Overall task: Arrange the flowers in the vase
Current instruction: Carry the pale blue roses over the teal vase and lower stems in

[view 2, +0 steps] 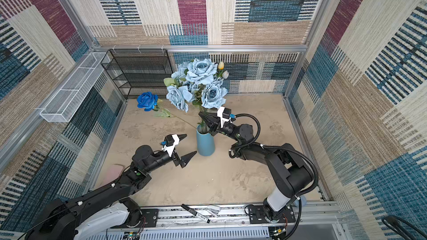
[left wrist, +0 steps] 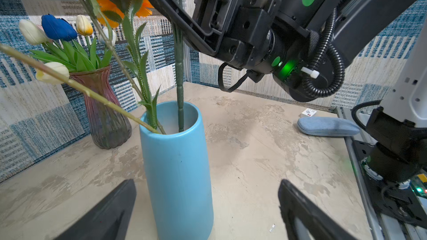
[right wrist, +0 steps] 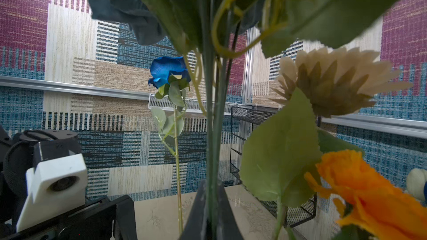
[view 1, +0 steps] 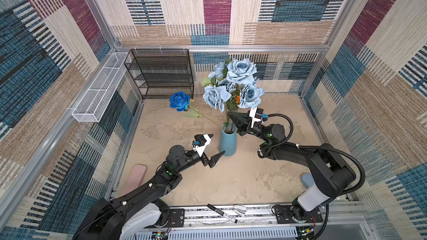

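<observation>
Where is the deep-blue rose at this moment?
In both top views the deep-blue rose leans out left from the blue vase, stem end in its mouth, bloom in front of the black mesh rack, left of the dusty-blue rose bunch.

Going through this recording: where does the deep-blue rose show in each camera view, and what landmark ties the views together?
In a top view: deep-blue rose leans left from the blue vase, before the black wire rack.
In a top view: same place.
Left wrist: bloom not in it.
Right wrist: bloom beyond the stem pinched by the right gripper.
Shared landmark: that right gripper, shut on the dusty-blue rose bunch stem, in all four.
</observation>
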You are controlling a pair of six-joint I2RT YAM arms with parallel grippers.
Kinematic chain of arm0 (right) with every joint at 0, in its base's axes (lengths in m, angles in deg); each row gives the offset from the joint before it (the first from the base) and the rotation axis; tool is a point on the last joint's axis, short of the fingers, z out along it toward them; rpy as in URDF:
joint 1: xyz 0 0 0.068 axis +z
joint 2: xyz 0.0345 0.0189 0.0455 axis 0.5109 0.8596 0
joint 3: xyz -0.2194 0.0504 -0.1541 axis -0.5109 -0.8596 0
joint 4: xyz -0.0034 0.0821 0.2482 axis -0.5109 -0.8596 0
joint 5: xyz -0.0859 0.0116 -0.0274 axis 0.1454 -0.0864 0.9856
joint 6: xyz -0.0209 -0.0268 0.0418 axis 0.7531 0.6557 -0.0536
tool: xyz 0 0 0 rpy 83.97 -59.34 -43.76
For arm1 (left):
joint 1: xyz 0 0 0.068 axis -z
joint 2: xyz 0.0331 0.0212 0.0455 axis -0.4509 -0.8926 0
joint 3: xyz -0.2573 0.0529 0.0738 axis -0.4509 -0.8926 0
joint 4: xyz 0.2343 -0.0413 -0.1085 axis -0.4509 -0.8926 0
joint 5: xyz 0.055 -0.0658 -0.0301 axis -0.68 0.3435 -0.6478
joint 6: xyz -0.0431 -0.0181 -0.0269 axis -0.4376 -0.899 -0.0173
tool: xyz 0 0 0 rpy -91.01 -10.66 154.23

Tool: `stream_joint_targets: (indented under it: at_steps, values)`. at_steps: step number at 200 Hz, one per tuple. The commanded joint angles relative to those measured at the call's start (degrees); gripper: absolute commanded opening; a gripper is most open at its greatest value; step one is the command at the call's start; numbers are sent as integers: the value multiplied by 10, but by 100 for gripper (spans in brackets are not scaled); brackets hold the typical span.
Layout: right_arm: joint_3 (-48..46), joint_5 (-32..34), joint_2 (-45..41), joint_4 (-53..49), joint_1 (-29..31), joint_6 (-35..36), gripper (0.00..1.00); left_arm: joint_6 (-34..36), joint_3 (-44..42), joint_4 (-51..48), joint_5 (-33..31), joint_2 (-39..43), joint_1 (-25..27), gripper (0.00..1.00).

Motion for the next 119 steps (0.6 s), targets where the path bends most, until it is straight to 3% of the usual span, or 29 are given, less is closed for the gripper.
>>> stream_joint_targets:
  at_steps: [1,14,29,50,71,119]
  values:
    - [-16,2,4,18,4,16,12,11,2,11,-5,-7,-1,99]
    - [-22,-1,3,1,6,26,15,10,3,17,-5,-14,-1,99]
    - [-27,-4,-4,-23,9,39,27,10,4,20,-5,-20,-1,99]
    - [-45,1,-16,-37,10,55,32,15,6,19,-8,-28,-1,99]
    - [-58,12,-30,-57,10,71,45,18,6,21,-12,-32,-1,99]
    - [-86,56,-84,-69,10,88,54,23,14,17,-11,-36,-1,99]
